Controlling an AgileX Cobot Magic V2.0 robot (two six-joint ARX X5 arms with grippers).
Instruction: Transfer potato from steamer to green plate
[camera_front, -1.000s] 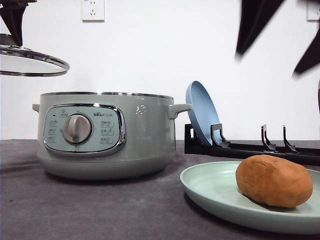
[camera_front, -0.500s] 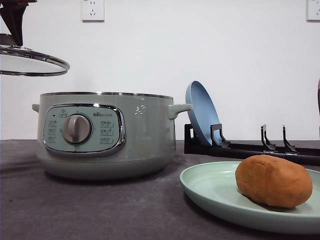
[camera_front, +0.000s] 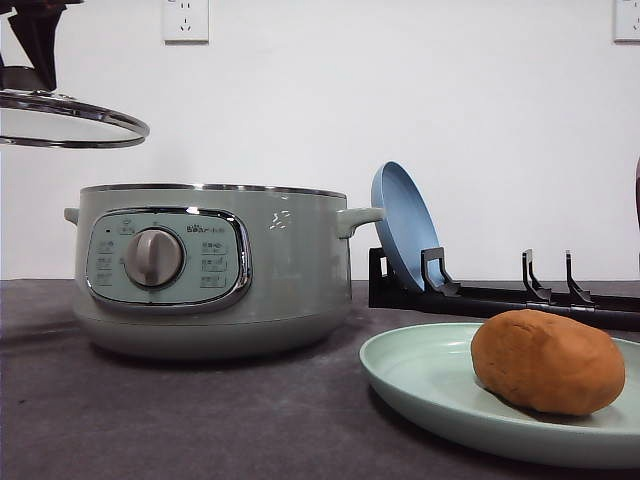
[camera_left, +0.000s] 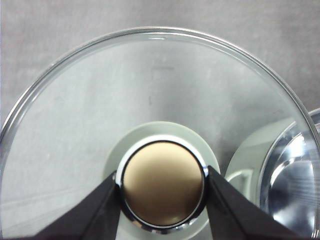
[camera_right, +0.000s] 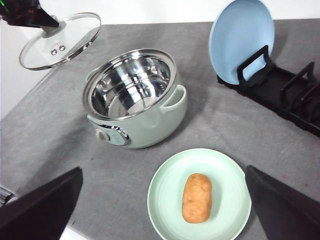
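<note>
Front view: the potato (camera_front: 548, 361) lies on the green plate (camera_front: 420, 385) at lower right, so the transfer appears complete. The dark arm shapes seen at upper right a second ago are gone. The glass lid (camera_front: 70, 118), at upper left, has shifted slightly rightward toward the open steamer (camera_front: 210, 268); re-covering looks like the remaining step. Left wrist view: the left gripper (camera_left: 163, 184) pinches the lid's knob (camera_left: 163, 182), fingers against both sides. Right wrist view: the right gripper (camera_right: 165, 210) has its fingers spread wide and empty, high above the plate, with free room around. The blue plate (camera_right: 242, 40) stands in the rack (camera_right: 280, 92), upper right, well apart.
</note>
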